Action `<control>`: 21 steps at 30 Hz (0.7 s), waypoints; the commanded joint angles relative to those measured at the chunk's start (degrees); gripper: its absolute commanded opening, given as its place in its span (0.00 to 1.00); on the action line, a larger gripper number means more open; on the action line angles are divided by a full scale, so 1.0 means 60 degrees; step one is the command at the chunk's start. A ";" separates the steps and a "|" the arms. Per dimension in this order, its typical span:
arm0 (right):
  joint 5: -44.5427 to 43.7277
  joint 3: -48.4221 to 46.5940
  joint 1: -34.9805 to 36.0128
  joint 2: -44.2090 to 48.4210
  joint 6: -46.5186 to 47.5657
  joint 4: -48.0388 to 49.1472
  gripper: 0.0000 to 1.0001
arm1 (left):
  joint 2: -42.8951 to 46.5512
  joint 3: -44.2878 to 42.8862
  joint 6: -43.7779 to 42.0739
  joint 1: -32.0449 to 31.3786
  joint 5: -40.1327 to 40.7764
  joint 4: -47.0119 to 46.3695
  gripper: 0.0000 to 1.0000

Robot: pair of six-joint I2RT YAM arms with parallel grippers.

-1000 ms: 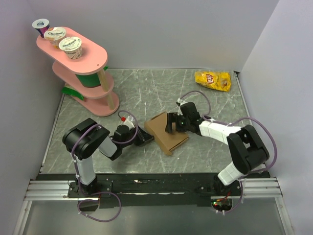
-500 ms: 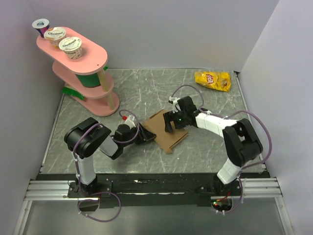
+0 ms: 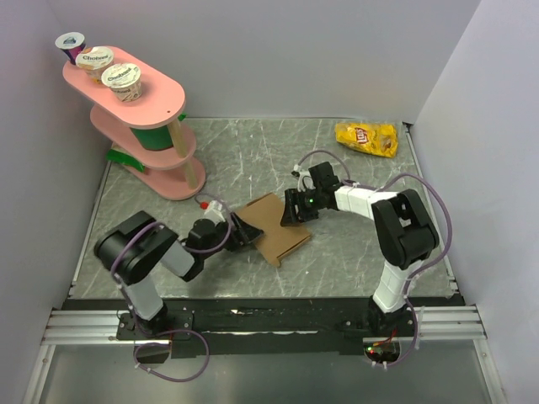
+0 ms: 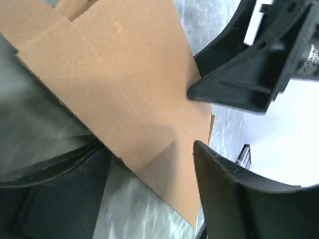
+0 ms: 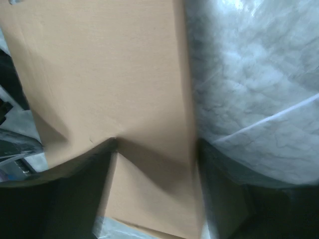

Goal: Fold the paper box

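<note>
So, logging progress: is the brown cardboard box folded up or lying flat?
Folded up: the plain brown cardboard box shows one smooth panel on top, side walls raised.

paper box [image 3: 271, 229] edge hidden under right hand [image 3: 294, 214], fingers [image 5: 60, 199] blurred

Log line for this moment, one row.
paper box: folded up, a flap still out | left end effector: open, at its left edge | right end effector: at its far right corner, grip unclear

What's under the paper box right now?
Marbled table shows around the paper box. Whatever lies beneath the box itself is covered by the cardboard.
</note>
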State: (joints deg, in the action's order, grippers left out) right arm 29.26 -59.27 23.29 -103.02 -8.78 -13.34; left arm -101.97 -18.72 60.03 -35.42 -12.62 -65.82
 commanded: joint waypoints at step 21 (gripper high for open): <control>0.1321 -0.0464 -0.0351 -0.1404 0.0173 -0.1072 0.75 | 0.3613 -0.0409 -0.2842 0.3324 -0.1674 0.4615 0.96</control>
State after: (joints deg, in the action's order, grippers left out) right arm 42.74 -63.02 21.32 -109.12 -10.39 -15.11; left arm -72.14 -15.62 47.86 -16.95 -14.31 -34.02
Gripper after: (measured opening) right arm 0.683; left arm 0.971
